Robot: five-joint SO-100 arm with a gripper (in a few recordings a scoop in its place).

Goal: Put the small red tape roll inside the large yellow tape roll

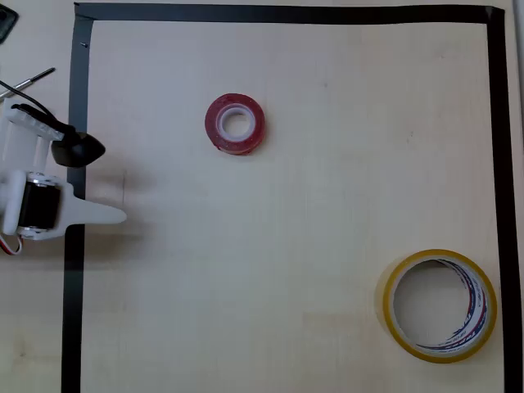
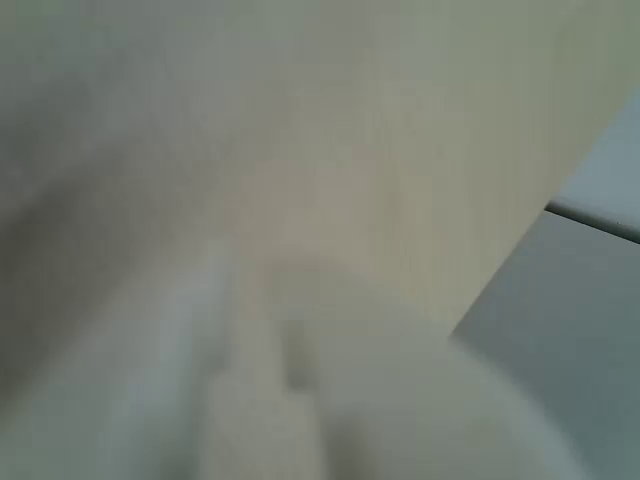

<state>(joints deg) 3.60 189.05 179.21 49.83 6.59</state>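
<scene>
The white tool (image 1: 97,182) sits at the overhead view's nine o'clock edge, empty and clenched shut. The small red tape roll (image 1: 235,124) lies flat toward eleven o'clock, the large yellow tape roll (image 1: 438,305) flat at five, hole upward to receive it, well apart on the bench (image 1: 286,229).

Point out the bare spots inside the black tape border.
Overhead view: bare wood spans from the small red tape roll down to the large yellow tape roll, plus the whole lower left. Crowded only at the left black tape border, where the gripper sits.
</scene>
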